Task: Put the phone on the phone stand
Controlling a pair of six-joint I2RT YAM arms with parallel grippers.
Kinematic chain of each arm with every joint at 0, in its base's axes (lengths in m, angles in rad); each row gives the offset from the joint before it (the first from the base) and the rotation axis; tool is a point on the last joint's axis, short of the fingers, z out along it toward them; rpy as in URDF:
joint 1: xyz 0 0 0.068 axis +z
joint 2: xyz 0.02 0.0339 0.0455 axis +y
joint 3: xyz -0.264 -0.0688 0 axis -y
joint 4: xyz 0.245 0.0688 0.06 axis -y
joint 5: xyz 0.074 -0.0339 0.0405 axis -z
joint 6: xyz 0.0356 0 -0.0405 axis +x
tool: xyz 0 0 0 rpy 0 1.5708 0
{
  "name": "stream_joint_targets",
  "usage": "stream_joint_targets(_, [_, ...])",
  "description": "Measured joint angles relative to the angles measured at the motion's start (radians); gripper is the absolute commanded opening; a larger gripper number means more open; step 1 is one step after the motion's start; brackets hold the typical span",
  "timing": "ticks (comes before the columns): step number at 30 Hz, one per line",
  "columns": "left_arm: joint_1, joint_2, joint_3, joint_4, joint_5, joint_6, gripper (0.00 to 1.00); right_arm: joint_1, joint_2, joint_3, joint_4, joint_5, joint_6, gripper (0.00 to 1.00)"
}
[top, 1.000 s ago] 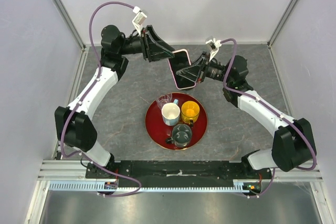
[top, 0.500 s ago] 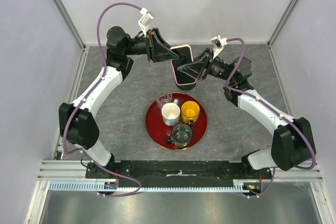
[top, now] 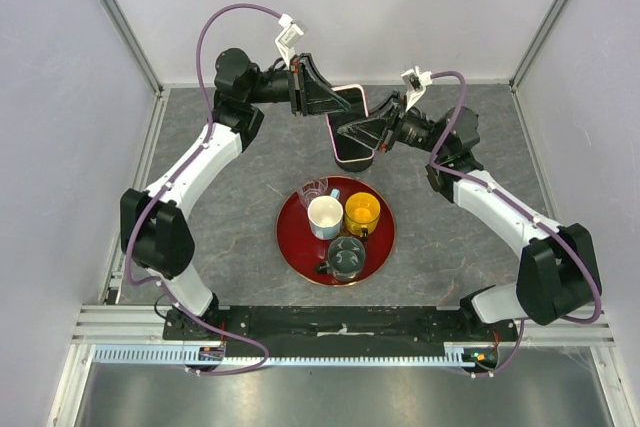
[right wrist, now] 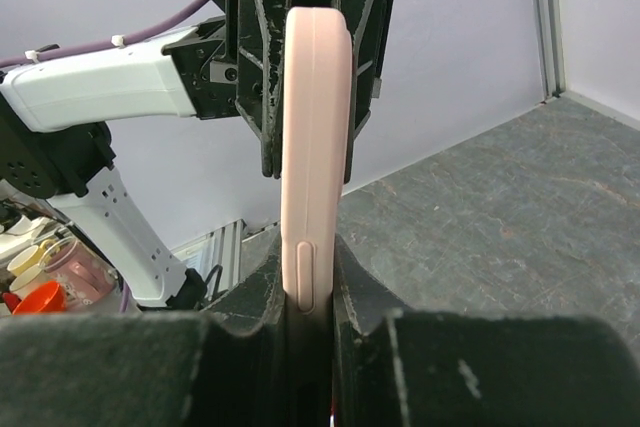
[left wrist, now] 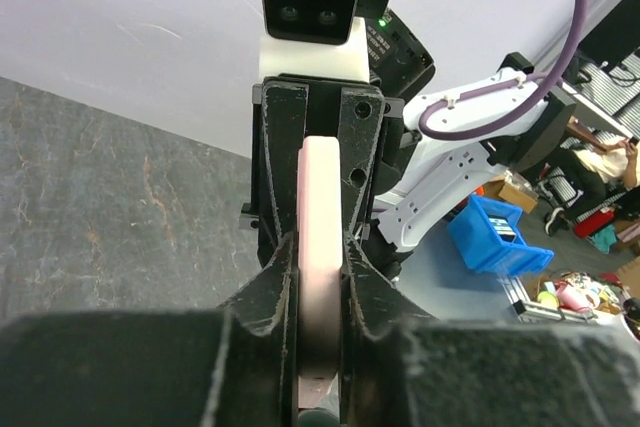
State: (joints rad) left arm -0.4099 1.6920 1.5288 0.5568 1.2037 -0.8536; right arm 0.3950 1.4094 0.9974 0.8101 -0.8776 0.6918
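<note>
The phone (top: 350,104), with a black screen and a pale pink case, hangs above the table's far middle, held between both grippers. My left gripper (top: 338,100) is shut on its far end, and the pink edge (left wrist: 322,187) runs between that gripper's (left wrist: 318,247) jaws. My right gripper (top: 363,133) is shut on the near end. In the right wrist view the phone (right wrist: 315,127) stands edge-on out of my right gripper (right wrist: 308,262), and the left arm's fingers (right wrist: 255,57) clamp it beyond. The phone stand is mostly hidden by the phone.
A round red tray (top: 290,247) lies in front of the phone. It carries a white cup (top: 325,215), an orange cup (top: 362,212), a clear glass (top: 312,190) and a dark glass mug (top: 346,257). Walls enclose the grey table on three sides.
My left gripper slid right onto the phone's far end and shut on it. The phone tipped more upright early on. My right gripper kept its grip.
</note>
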Motion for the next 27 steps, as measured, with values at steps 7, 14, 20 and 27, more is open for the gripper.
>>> stream_joint_targets(7, [0.000, -0.005, 0.002, -0.088, -0.056, 0.079, 0.02, 0.000, -0.021, 0.040, -0.171, 0.057, -0.090, 0.69])
stream_joint_targets(14, [-0.011, -0.021, 0.098, -0.507, -0.297, 0.354, 0.02, -0.082, -0.052, 0.082, -0.503, 0.240, -0.200, 0.78])
stream_joint_targets(20, [-0.004, -0.016, 0.202, -0.652, -0.369, 0.448, 0.02, -0.220, -0.086, 0.081, -0.657, 0.335, -0.248, 0.77])
stream_joint_targets(27, [-0.001, -0.012, 0.209, -0.644, -0.333, 0.471, 0.02, -0.229, -0.082, 0.057, -0.735, 0.338, -0.344, 0.76])
